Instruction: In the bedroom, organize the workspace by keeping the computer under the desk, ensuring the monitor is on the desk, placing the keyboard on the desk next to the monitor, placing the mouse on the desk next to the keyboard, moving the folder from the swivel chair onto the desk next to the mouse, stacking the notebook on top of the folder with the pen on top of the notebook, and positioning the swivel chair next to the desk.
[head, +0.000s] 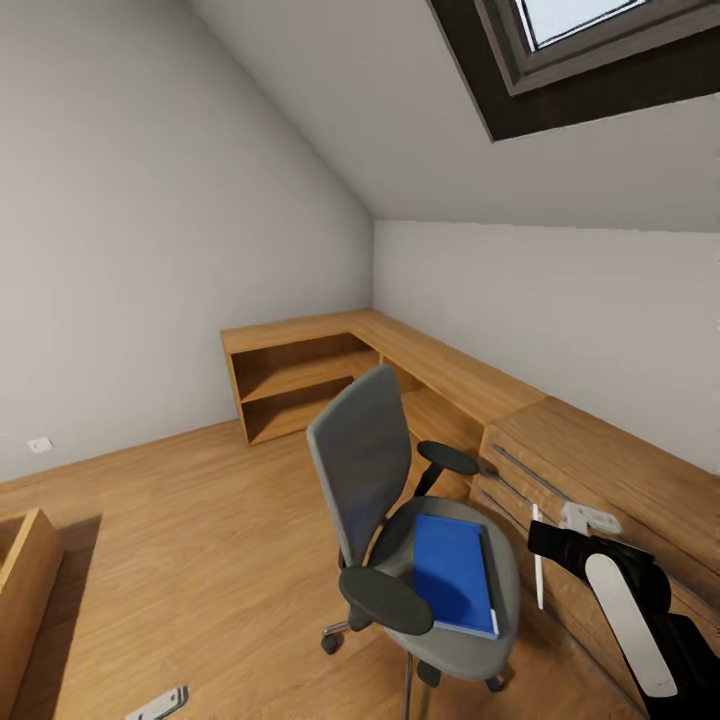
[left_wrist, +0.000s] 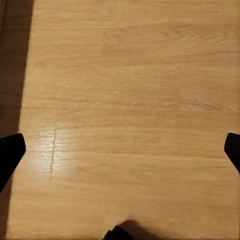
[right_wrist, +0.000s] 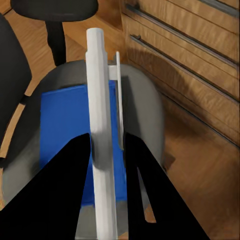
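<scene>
One pen (right_wrist: 101, 130) is sitting pinched in the right claw (right_wrist: 107, 150) above the folder (head: 455, 574) lying on the swivel chair (head: 372, 470); left claw (left_wrist: 120, 150) is hanging wide open over floor (left_wrist: 130, 90)

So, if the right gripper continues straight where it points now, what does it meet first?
Probably the folder on the swivel chair seat, just ahead of the right gripper shut on the pen; depth is uncertain.

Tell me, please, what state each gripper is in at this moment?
Left gripper: jaws spread wide over the wooden floor, holding nothing.
Right gripper: jaws closed on the pen, above the folder on the swivel chair.
</scene>
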